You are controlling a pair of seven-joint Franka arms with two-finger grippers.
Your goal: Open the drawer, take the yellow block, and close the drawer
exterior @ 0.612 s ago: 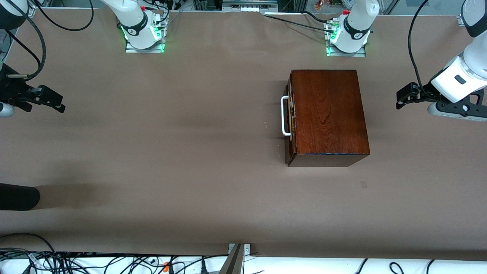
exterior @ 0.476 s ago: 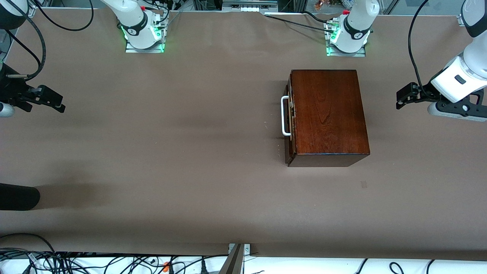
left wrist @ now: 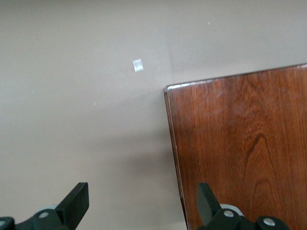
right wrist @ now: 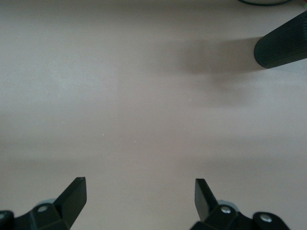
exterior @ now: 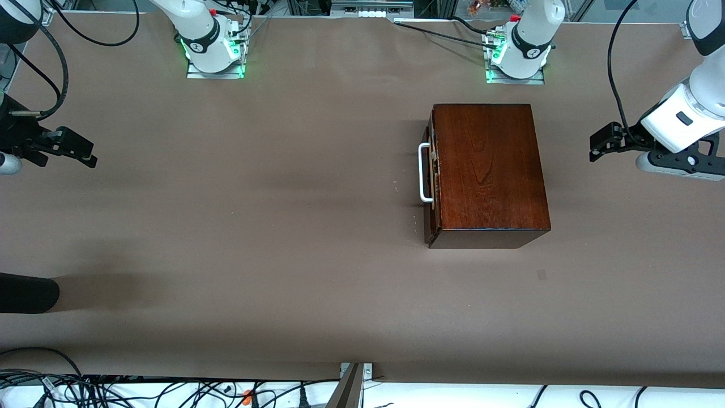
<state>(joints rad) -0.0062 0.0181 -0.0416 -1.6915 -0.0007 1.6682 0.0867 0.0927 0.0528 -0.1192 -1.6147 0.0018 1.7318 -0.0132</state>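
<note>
The right pincer (exterior: 68,148) hangs over the bare tabletop (exterior: 255,238) at the right arm's end, its fingers (right wrist: 72,199) spread wide and holding nothing; that arm waits. The drawer (exterior: 433,173) of the reddish-brown wooden box (exterior: 487,167) sits pushed in, its white bar handle (exterior: 422,173) facing the right arm's end. The left pincer (exterior: 603,143), also wide and holding nothing, hovers over the tabletop beside the box's handle-less end. A grab at the thin handle could slip, or a pull could drag the unanchored box instead of sliding the drawer, likely unless the box is braced. The yellow block is not visible, presumably shut inside the drawer. A black cylinder (exterior: 28,293) is cut off at the frame edge.
</note>
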